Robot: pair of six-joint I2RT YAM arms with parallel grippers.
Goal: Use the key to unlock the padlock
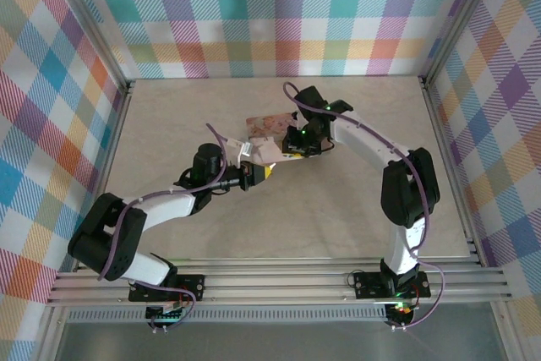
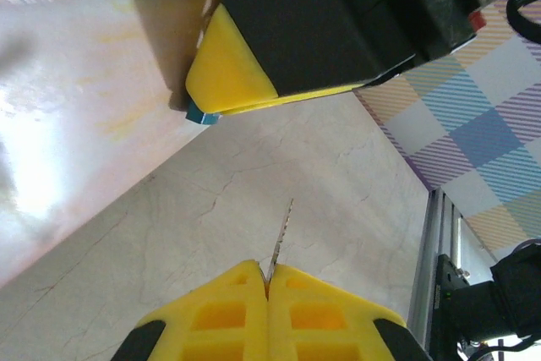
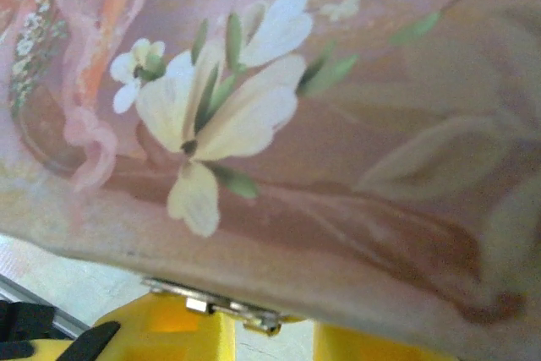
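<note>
My left gripper [image 2: 268, 276] is shut on the key [image 2: 283, 234], whose thin toothed blade sticks out ahead of the yellow fingertips over the table. Ahead of it, a blue corner of the padlock [image 2: 201, 113] pokes out under a yellow finger [image 2: 228, 73] of my right gripper [image 1: 297, 151]. That gripper sits against the pink floral tin [image 1: 264, 134], narrowly closed around the padlock. In the right wrist view the tin [image 3: 279, 124] hides the fingertips, and its metal hasp [image 3: 228, 306] hangs between the fingers. From above, my left gripper [image 1: 264, 172] is just left of the right one.
The tin's pale side [image 2: 76, 141] runs along the left of the left wrist view. A metal frame rail [image 2: 435, 259] and the checked wall [image 2: 482, 141] stand at the right. Beige tabletop [image 1: 338, 217] lies open in front of both grippers.
</note>
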